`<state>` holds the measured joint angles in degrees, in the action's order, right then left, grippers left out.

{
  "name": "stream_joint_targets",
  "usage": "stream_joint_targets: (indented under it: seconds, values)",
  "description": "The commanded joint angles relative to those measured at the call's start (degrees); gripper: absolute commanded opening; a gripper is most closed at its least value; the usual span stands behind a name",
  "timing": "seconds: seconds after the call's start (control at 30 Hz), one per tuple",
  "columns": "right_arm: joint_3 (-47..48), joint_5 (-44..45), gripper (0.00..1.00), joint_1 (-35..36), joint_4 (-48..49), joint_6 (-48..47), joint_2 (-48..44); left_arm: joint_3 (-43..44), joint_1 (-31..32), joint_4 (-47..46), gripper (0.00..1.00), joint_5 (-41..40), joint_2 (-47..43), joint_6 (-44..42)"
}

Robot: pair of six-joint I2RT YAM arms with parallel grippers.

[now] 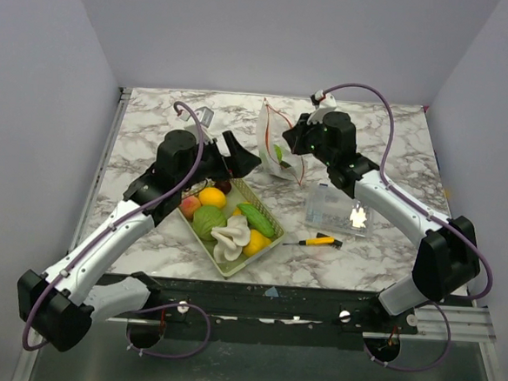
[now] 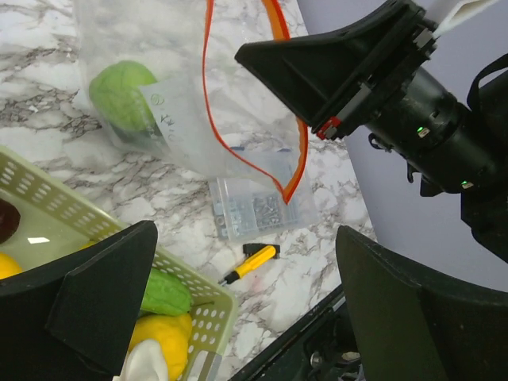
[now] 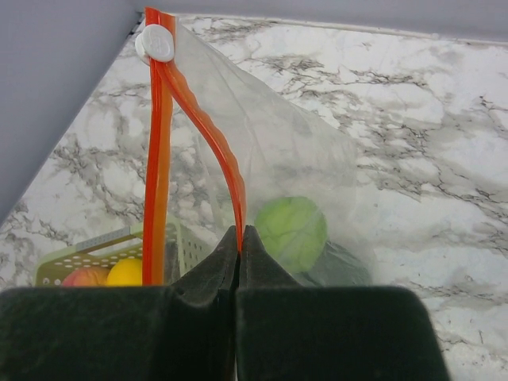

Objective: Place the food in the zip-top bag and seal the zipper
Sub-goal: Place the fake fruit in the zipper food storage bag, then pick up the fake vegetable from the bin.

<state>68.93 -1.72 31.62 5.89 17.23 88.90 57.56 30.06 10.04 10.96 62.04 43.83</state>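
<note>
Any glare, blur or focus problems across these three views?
Top external: even light, soft shadows, one bright glint on the clear box. Left wrist: the left tool is open, its fingers dark and soft at the frame edges; zip-top bag and screwdriver are sharp. Right wrist: the right tool is blurred up close; green food looks hazy through the plastic.

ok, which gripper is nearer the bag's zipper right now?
Right. The right gripper is shut on the zipper; the left gripper is open beside the bag, off the zipper.
</note>
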Motion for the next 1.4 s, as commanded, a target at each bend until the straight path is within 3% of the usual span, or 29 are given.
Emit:
stream_joint_targets:
  seconds: [0.0, 0.1, 0.23, 0.4, 0.53, 0.73, 1.37]
  values:
    - [-0.22, 1.47, 0.01, 0.3, -1.97, -0.94, -1.4, -5.0, 0.22, 4.19, 0.94, -0.62, -1.36, 6.74]
    - [0.15, 1.5, 0.01, 0.36, -2.61, -0.28, -1.29, -7.16, 2.85, 4.35, 0.95, -0.96, 0.2, 14.33]
    - [1.08, 1.37, 0.01, 0.35, -4.13, 0.44, -1.15, -6.96, 6.51, 8.9, 0.99, -7.29, 4.41, 28.25]
    - [0.6, 1.36, 0.01, 0.3, -4.13, 0.7, -2.21, -0.01, 9.65, 21.73, 0.96, -10.44, 12.57, 40.22]
    - [0.51, 1.54, 0.01, 0.36, -4.04, 0.61, -2.55, 5.05, 12.03, 25.38, 0.87, -12.61, 18.88, 43.0]
    - [0.18, 1.48, 0.01, 0.33, -4.07, 0.12, -2.93, 8.52, 13.85, 34.55, 0.62, -15.29, 24.77, 52.22]
    - [-2.47, 3.3, 0.01, 0.36, -3.43, -0.91, -5.28, 10.82, 14.5, 36.49, 0.64, -16.58, 37.65, 56.27]
